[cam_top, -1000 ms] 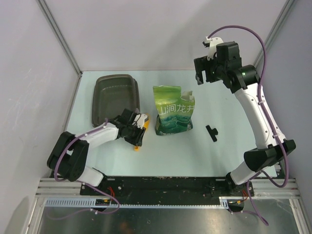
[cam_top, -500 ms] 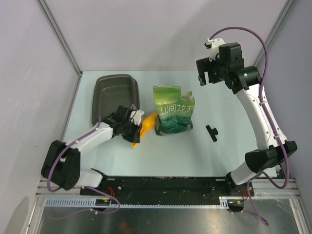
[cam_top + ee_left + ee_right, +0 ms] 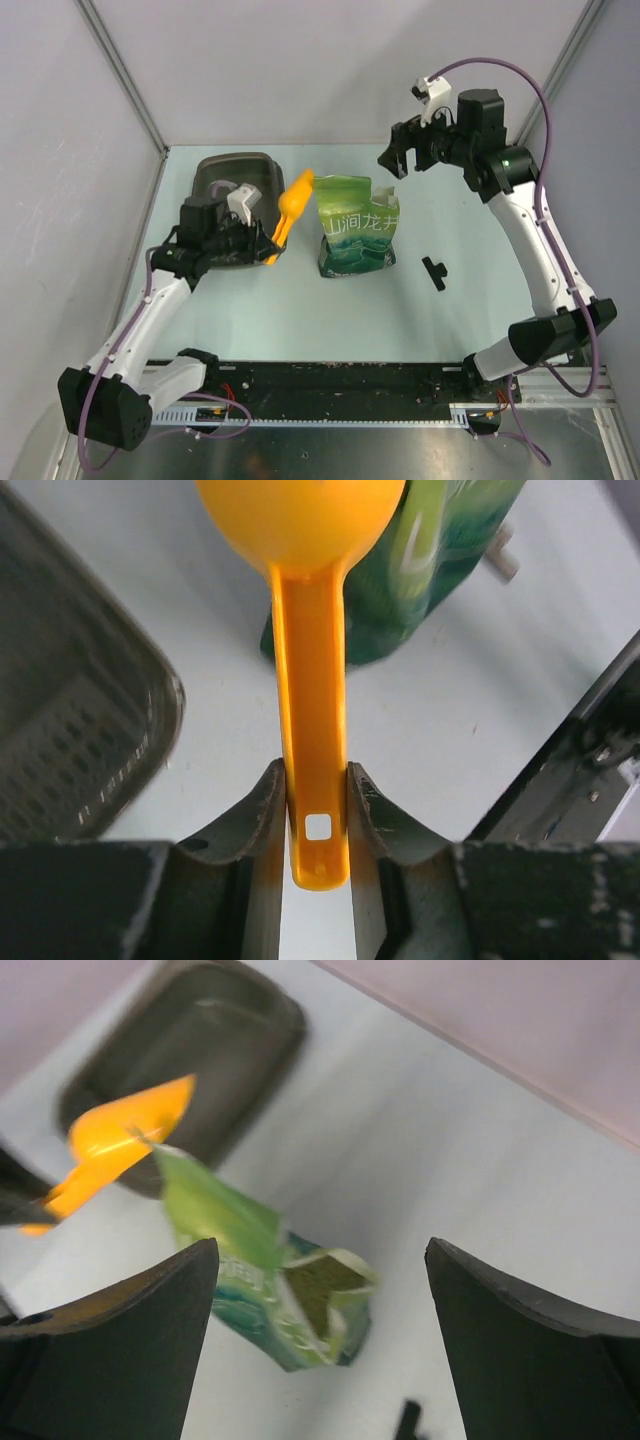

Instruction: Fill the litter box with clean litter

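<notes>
while left gripper [image 3: 316,776] pinches orange plastic scoop [image 3: 308,660] by handle: dip bowl level into green printed pouch [image 3: 360,232] (just right)
right gripper [image 3: 320,1258]: spread, empty, far right

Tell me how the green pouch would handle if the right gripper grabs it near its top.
The green pouch is probably floppy up top: its open mouth looks creased and folded, so it would likely buckle in the open right gripper. It seems to stand on its base, fuller low down, so it is probably bottom-heavy yet could tip if shoved high.
</notes>
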`<state>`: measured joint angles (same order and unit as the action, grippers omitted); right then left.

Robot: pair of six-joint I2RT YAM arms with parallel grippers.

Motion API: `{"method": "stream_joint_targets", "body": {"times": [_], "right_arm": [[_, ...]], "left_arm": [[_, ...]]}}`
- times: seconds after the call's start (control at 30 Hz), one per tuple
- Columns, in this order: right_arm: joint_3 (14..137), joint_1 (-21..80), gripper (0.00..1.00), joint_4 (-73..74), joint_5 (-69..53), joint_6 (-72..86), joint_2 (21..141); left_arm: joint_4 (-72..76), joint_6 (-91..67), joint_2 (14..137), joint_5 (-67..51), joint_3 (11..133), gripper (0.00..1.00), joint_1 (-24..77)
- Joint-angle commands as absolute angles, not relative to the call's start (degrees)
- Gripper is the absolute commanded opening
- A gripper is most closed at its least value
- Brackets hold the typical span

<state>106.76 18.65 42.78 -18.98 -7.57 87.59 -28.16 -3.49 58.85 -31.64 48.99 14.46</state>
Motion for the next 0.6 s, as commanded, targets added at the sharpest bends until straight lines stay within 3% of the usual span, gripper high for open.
{"method": "stream_joint_targets", "body": {"times": [0.0, 0.23, 0.43, 0.57], "right_arm": [[102.2, 20.5, 0.89, 26.3, -38.3, -1.6, 83.1], [108.7, 23.6, 0.86, 17.8, -55.4, 12.4, 93.7], [103.9, 25.6, 0.87, -3.8, -60.5, 25.2, 96.9], [104.0, 27.9, 0.87, -7.3, -59.5, 26.6, 97.7]], "left_arm": [[-13.8, -7.7, 58.9, -40.6, 56.0, 0.00, 11.4], [-1.0, -19.1, 65.5, -53.5, 67.1, 0.00, 9.4], [14.0, -30.9, 70.1, -61.7, 69.0, 0.00, 9.4], [17.5, -33.8, 72.9, -63.4, 71.0, 0.00, 9.5]]}}
